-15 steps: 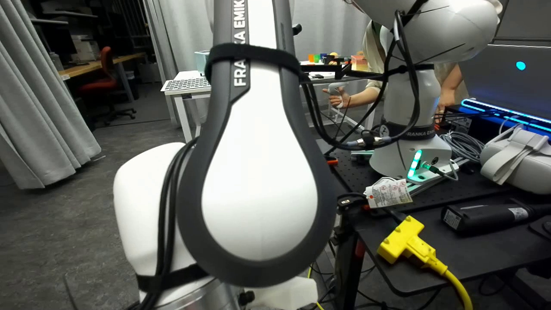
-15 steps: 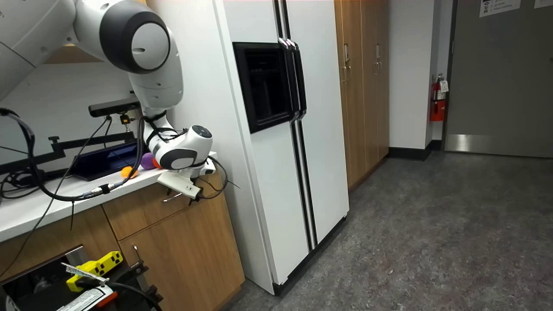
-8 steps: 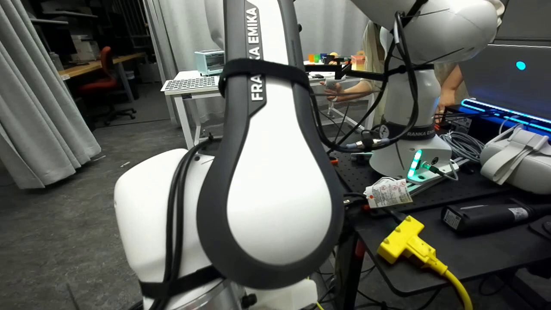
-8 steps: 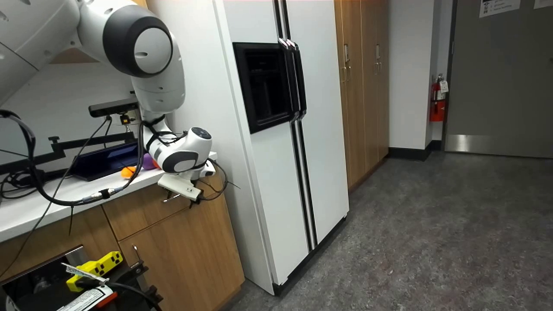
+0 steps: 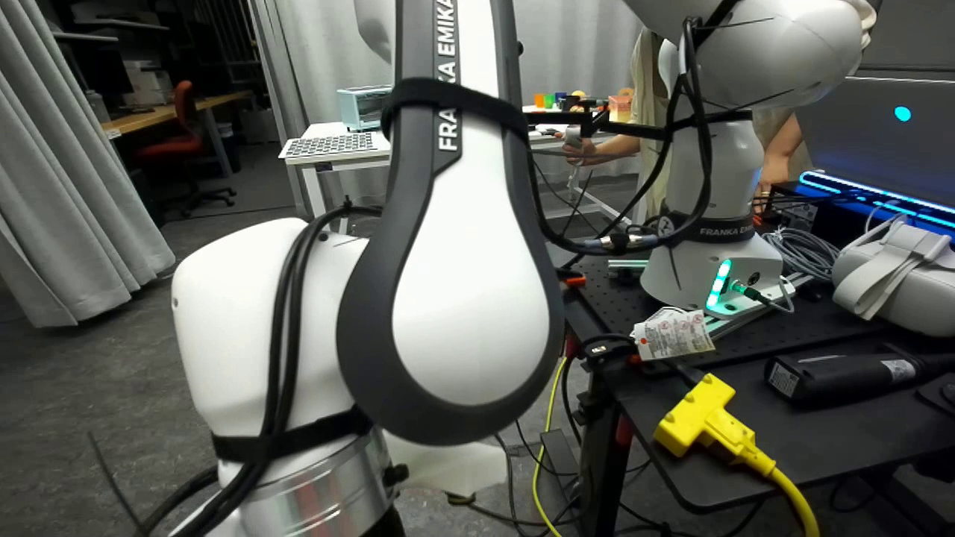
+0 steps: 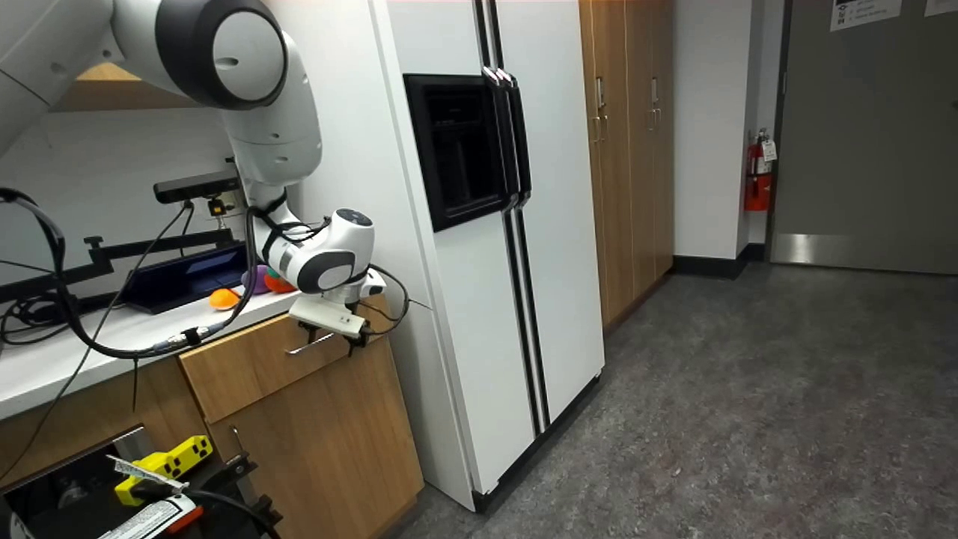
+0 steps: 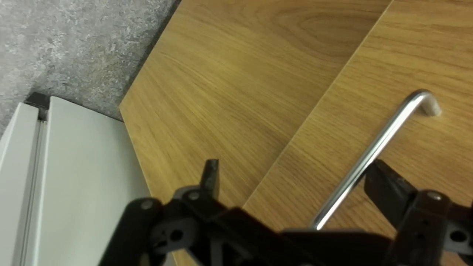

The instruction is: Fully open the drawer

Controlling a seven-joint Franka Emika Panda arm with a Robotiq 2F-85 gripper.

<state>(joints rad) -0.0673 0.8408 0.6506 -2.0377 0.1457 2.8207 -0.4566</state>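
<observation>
The drawer [image 6: 243,370] is in the upper part of the wooden cupboard [image 6: 329,442], directly under the white bench [image 6: 34,367] and near the side of the fridge [image 6: 486,314]. It is open only a little: its front stands slightly forward of the door below. The inside is hidden, so I cannot tell what the drawer contains. The door under it is closed, and so are both doors of the fridge. Further back, the tall cupboards [image 6: 629,172] are closed too, and their contents stay out of sight. On the bench lie a rounded orange thing [image 6: 223,299], a purple thing [image 6: 260,282] and a red thing [image 6: 280,284], near to one another; just beside them is a dark flat object [image 6: 187,278], which I cannot name with certainty.

The robot arm [image 6: 277,150] reaches down to the front of the drawer. In the wrist view the jaws are wide, and the metal handle [image 7: 384,136] of the drawer passes at a slant between the two fingers [image 7: 391,188]. It lies right at the tip of the finger on the right side of this view and seems to touch it, while the opposite finger is well apart from it. The lower end of the handle goes behind the jaws.
</observation>
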